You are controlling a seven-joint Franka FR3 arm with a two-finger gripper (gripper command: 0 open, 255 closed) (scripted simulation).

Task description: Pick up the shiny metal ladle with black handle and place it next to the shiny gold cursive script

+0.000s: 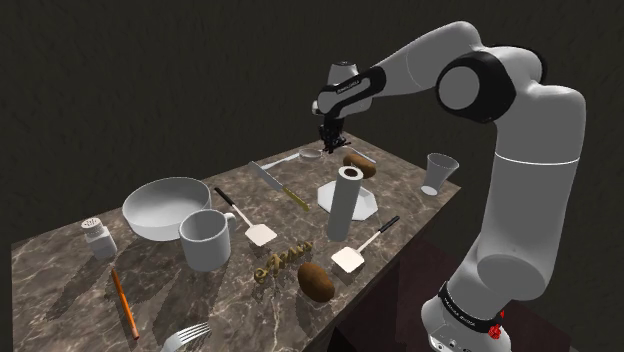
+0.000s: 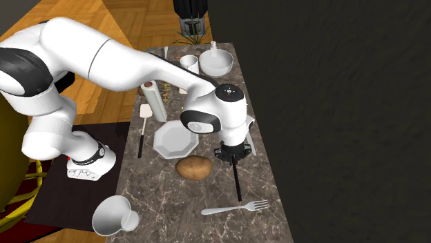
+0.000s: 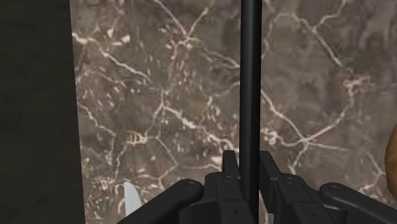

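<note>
The all-black two-finger gripper (image 3: 249,162) was closed on the slim black handle of the shiny metal ladle (image 2: 237,181). The ladle sat at the far end of the marble table (image 1: 60,265) beside a brown potato (image 2: 194,167), well apart from the gold cursive script (image 1: 281,262).

The ladle (image 3: 250,76) passes through the tool (image 3: 249,167); just beside the tool a potato (image 2: 194,167) lies on the counter (image 2: 159,200).

Dark brown veined marble table (image 1: 60,285), wide white bowl (image 1: 165,205), white mug (image 1: 207,238), shiny gold cursive script (image 1: 282,262), brown potato (image 1: 316,281), orange pencil (image 1: 123,302), silver fork (image 1: 185,336), white octagonal plate (image 1: 368,203)
</note>
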